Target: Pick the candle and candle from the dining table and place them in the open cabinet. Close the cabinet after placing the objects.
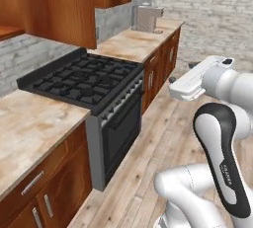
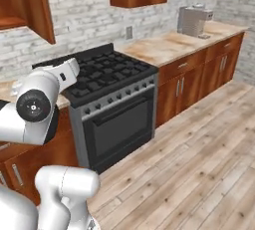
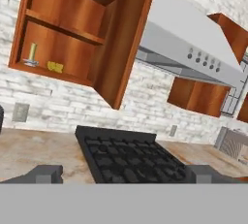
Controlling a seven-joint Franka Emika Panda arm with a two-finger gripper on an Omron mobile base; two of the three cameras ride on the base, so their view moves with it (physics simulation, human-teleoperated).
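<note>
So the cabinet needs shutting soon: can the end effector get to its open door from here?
Probably yes: the door hangs open above the stove, with nothing between it and the open end effector.

The black gas stove (image 2: 107,77) sits between two runs of mottled beige stone counter (image 2: 169,45), with reddish-brown wooden base cupboards (image 2: 199,72) beneath. A grey boxy appliance (image 2: 191,20) stands on the counter beyond the stove. In the hand view, the open reddish-brown wall cabinet (image 3: 72,29) hangs left of the silver range hood (image 3: 191,48). On its lowest shelf stands the slim olive-yellow taper candle (image 3: 32,53), with the other candle, short and yellow, just to its right.
</note>
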